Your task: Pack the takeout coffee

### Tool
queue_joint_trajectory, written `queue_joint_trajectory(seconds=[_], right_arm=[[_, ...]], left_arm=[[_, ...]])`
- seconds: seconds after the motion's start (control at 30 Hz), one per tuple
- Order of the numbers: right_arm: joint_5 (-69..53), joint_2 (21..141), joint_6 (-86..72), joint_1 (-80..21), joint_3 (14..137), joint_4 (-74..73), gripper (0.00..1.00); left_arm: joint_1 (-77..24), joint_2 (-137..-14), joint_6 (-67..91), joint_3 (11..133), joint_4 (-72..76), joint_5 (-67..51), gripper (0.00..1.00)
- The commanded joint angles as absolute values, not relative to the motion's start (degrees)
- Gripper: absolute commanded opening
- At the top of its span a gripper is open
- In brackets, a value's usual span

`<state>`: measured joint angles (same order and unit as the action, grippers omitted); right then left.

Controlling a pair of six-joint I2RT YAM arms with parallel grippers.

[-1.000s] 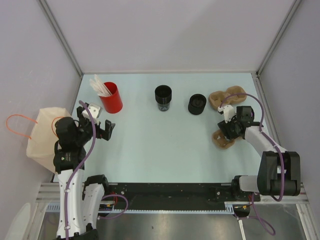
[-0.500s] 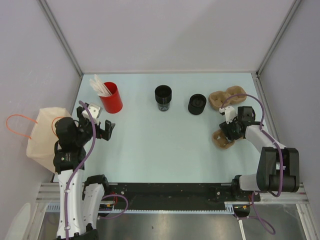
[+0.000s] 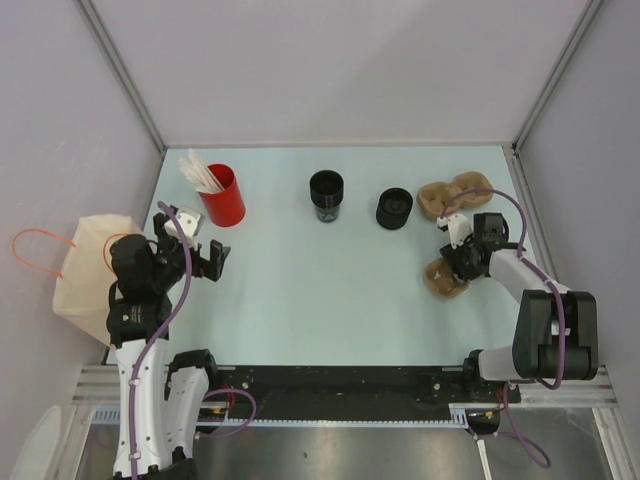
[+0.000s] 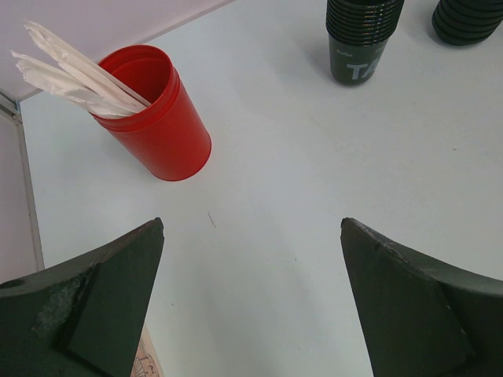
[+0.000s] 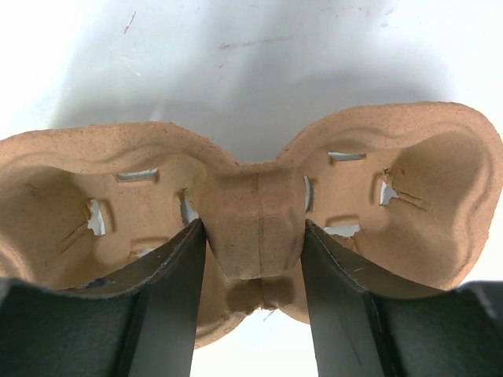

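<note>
The takeout coffee cup (image 3: 326, 193) stands upright at the back middle of the table, black with a ribbed rim; it also shows in the left wrist view (image 4: 358, 39). My right gripper (image 3: 456, 260) is shut on the middle bridge of a brown pulp cup carrier (image 3: 444, 279) at the right. In the right wrist view my right gripper (image 5: 253, 224) pinches the carrier (image 5: 251, 212) between its two cup wells. My left gripper (image 3: 211, 262) is open and empty at the left, in front of the red cup (image 3: 224, 196); the left wrist view shows it (image 4: 251, 228) over bare table.
A squat black round piece (image 3: 394, 208) sits right of the coffee cup. A second brown carrier (image 3: 455, 194) lies at the back right. The red cup (image 4: 157, 122) holds white sticks. A beige bag (image 3: 85, 270) with orange handles hangs at the table's left edge.
My right wrist has shifted slightly over the near carrier, its jaws still on it. The left arm and the cups have not moved.
</note>
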<state>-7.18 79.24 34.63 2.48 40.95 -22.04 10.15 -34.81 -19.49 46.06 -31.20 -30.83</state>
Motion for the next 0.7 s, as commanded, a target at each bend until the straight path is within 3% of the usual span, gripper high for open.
queue_joint_trajectory(seconds=[0.0, 0.13, 0.3, 0.67], right_arm=[[-6.9, 79.7, 34.9, 2.0, 40.7, -21.9, 0.39], [-7.4, 77.5, 34.5, 2.0, 40.7, -21.6, 0.27], [-9.2, 73.0, 34.3, 2.4, 40.7, -21.5, 0.20], [-13.4, 56.9, 30.2, -2.4, 47.6, -25.4, 0.18]], left_arm=[[10.7, -34.3, -19.2, 46.1, -30.3, -32.4, 0.99], [10.7, -34.4, -19.2, 46.0, -30.2, -32.3, 0.99], [10.7, -34.2, -19.2, 46.1, -30.4, -32.3, 0.99], [10.7, -34.9, -24.3, 55.7, -37.5, -26.6, 0.99]])
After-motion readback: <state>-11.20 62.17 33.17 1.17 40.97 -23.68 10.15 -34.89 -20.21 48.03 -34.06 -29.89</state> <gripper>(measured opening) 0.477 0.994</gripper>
